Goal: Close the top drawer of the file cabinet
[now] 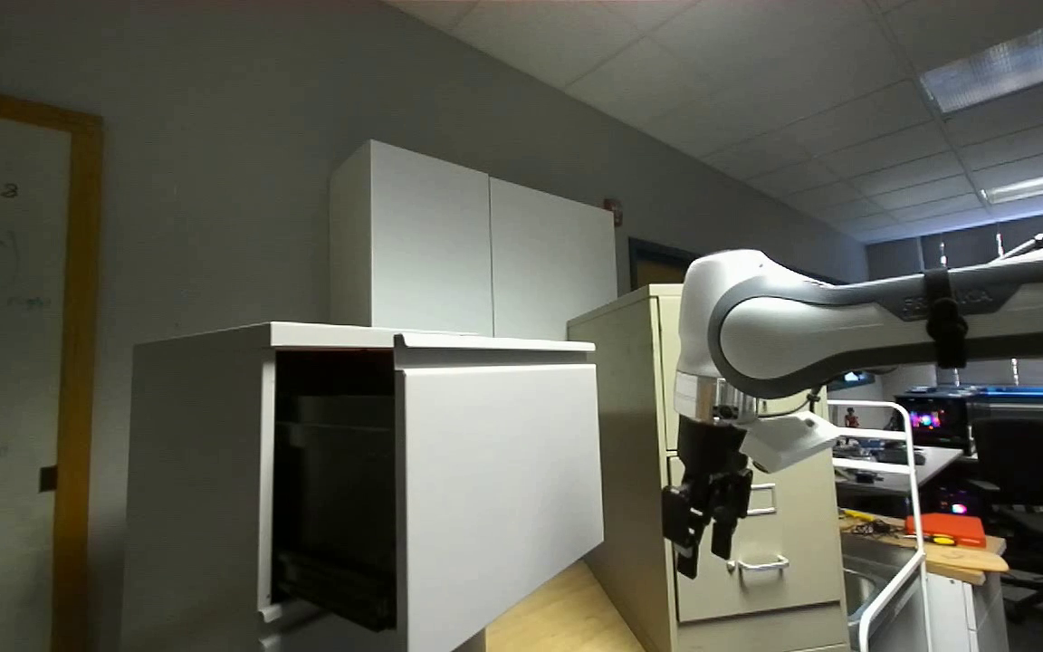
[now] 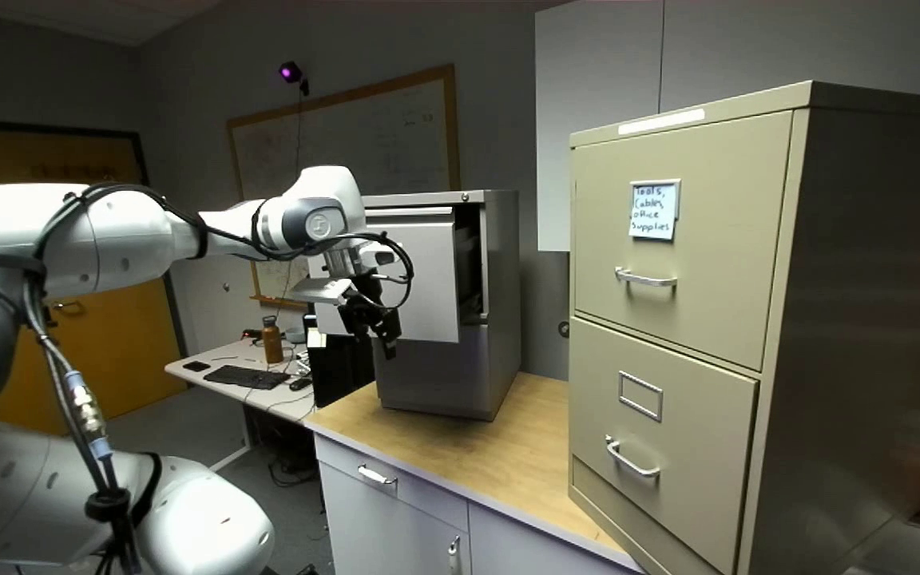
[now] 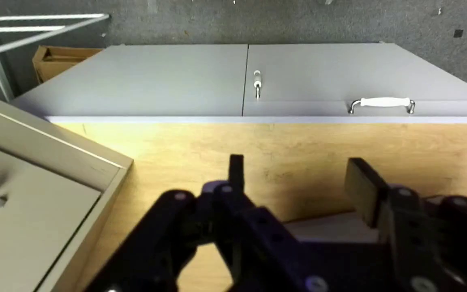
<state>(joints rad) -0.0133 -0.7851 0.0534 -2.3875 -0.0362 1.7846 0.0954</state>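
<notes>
There are two file cabinets (image 1: pixel 196 471), one arm (image 1: pixel 811 335).

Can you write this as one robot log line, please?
top drawer: open | gripper: open, empty, apart from top drawer | task: unfinished

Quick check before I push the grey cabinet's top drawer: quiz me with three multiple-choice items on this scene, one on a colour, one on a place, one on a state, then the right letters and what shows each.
1. What colour is the note on the beige cabinet?
A) Pink
B) Bright yellow
C) Pale blue

2. Where does the file cabinet stand?
A) On top of the beige cabinet
B) On the wooden counter
C) On the floor

3. How does the top drawer stand?
A) Pulled out
B) Fully shut
C) Taken off the file cabinet

1: C, its written sheet shows pale blue in an exterior view.
2: B, its base meets the wood surface in an exterior view.
3: A, its front stands out from the cabinet body in both exterior views.
</notes>
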